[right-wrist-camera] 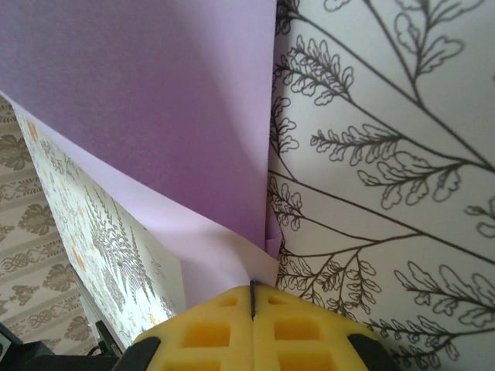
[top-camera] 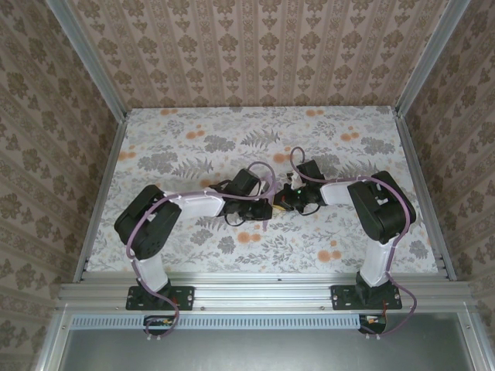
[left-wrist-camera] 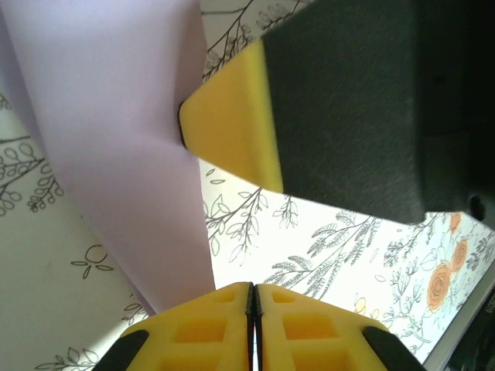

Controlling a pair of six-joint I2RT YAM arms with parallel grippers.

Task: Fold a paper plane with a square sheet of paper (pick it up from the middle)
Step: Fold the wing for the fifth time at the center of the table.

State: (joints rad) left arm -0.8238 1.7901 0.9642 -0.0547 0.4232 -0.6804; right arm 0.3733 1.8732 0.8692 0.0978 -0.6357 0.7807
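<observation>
Meeting over the middle of the one floral table, the two arms, the left arm and the right arm, bend inward until their wrists nearly touch. Between them is a single square sheet of paper, pale lilac and lifted off the tabletop rather than lying flat. The right wrist view shows two faces of it, a darker upper panel and a lighter lower one, joined along one slanted crease. The lighter panel narrows down into the seam of the right gripper, whose two yellow pads are clamped together on the sheet. In the left wrist view the same paper hangs as one broad lilac flap at the left. A single yellow-tipped black finger of the right gripper reaches in from the upper right, its tip against the paper's edge. The left gripper has its two yellow pads close together, with a narrow gap between them. The flap's lower end disappears behind the left-hand pad, beside the seam, so it cannot be told whether this gripper pinches the paper or only touches it.
</observation>
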